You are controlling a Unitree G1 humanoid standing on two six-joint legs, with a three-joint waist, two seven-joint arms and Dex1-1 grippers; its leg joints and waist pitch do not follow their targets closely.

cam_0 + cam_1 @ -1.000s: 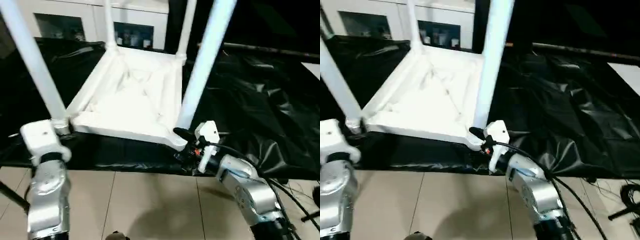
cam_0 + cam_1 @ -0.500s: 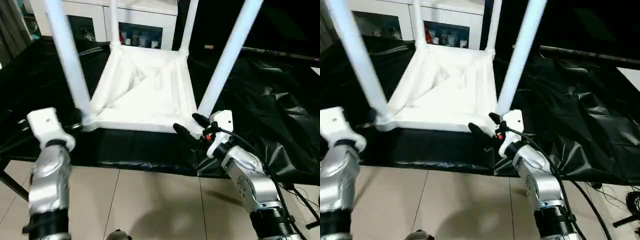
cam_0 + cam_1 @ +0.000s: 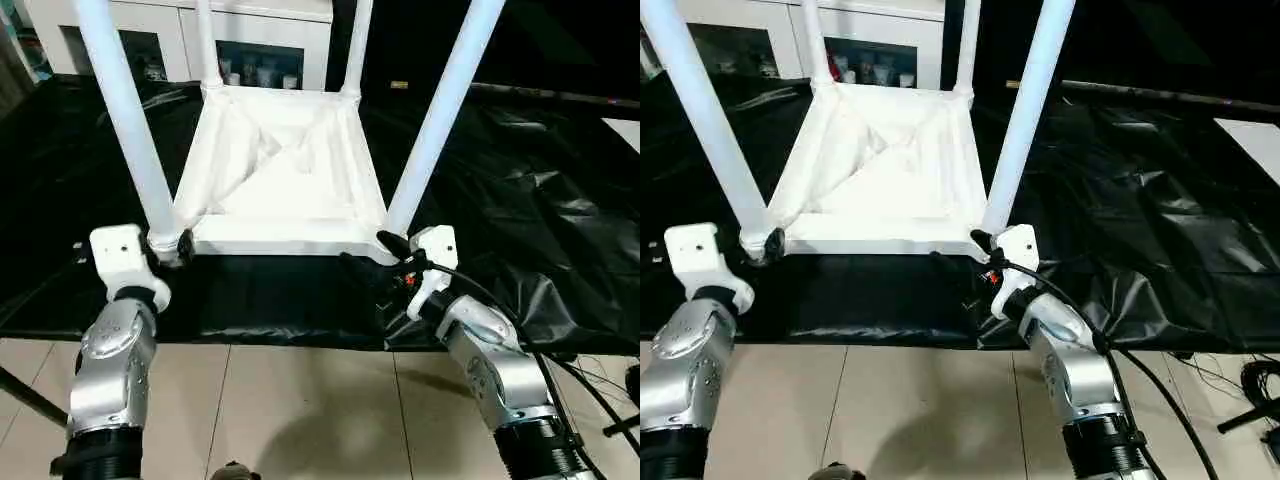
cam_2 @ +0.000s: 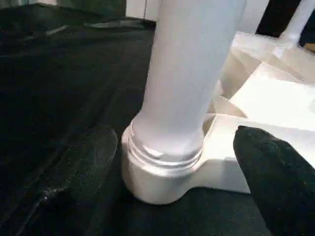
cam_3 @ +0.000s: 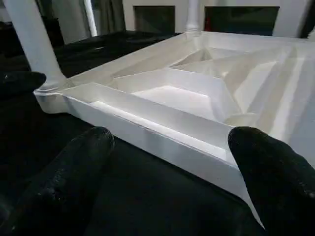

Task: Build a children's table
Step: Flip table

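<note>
**All four legs in, table inverted**

Children's table [image 3: 285, 190] upside down on black-covered counter [image 3: 520, 210]. Left gripper [image 4: 172, 172] fingers spread, straddling near-left leg [image 3: 125, 120] socket; right gripper [image 3: 375, 255] spread at near edge, nothing held. Likely next: grip, flip upright.

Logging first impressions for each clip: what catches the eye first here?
The upside-down white tabletop on the black sheet, its four legs pointing up. Next, the open left gripper straddling the near-left corner socket, and the open right gripper by the near-right corner.
</note>
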